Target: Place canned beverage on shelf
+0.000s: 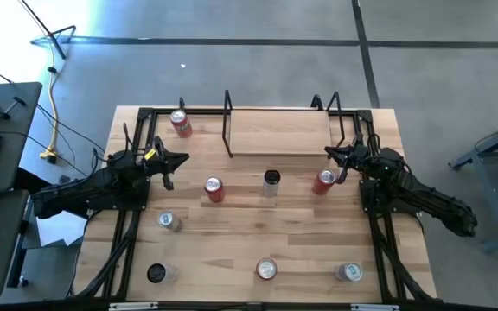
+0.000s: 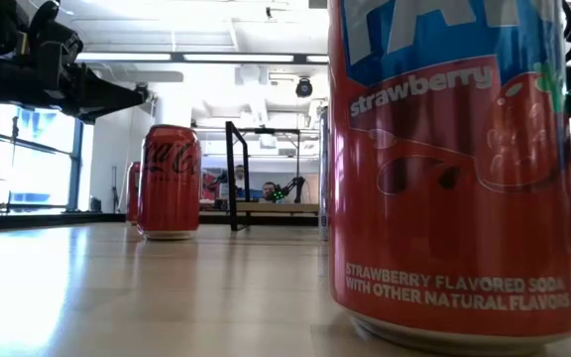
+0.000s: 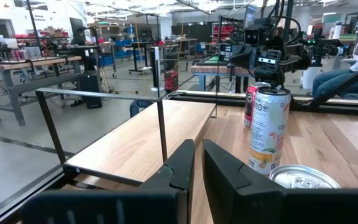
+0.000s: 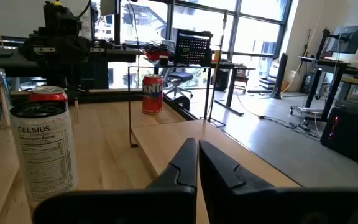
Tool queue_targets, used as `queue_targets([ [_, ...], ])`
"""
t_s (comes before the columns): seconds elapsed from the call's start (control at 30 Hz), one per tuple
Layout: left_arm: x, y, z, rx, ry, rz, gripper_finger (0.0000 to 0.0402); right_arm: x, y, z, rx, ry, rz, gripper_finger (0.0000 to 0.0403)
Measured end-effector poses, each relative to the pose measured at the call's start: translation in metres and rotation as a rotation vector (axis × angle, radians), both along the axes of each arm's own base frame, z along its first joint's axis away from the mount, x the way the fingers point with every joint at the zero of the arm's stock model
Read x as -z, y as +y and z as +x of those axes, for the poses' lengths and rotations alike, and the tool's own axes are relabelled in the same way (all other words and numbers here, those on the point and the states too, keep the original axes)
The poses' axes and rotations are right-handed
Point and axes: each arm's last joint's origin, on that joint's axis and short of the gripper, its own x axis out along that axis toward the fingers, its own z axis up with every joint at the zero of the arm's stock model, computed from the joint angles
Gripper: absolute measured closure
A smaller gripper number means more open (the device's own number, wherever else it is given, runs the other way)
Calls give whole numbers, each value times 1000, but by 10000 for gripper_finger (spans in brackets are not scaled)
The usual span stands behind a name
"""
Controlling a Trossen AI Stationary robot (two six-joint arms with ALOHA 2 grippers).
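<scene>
Closest to us, a strawberry soda can [image 2: 454, 169] stands on the table [image 1: 301, 250]. Our left pincer [image 1: 169, 164] and right pincer [image 1: 340, 160] are both closed, holding nothing, flanking the empty shelf [image 1: 279, 131].

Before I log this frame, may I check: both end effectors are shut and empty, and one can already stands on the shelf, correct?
Not quite: the shelf holds no can yet; the high view shows its board bare, with every can on the tabletop. The rest holds: the left end effector and right end effector are shut and empty.
</scene>
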Motion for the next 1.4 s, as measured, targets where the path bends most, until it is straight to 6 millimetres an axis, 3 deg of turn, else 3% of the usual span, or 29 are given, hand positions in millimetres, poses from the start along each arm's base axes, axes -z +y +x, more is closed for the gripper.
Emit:
queue_targets([
  [1.0,0,0,0,0,-3,-7,378,0,0,0,0,0,0,402],
  [1.23,-1,0,0,3,-54,-120,378,0,0,0,0,0,0,402],
  [1.4,-14,-2,-1,59,-172,-57,378,0,0,0,0,0,0,402],
])
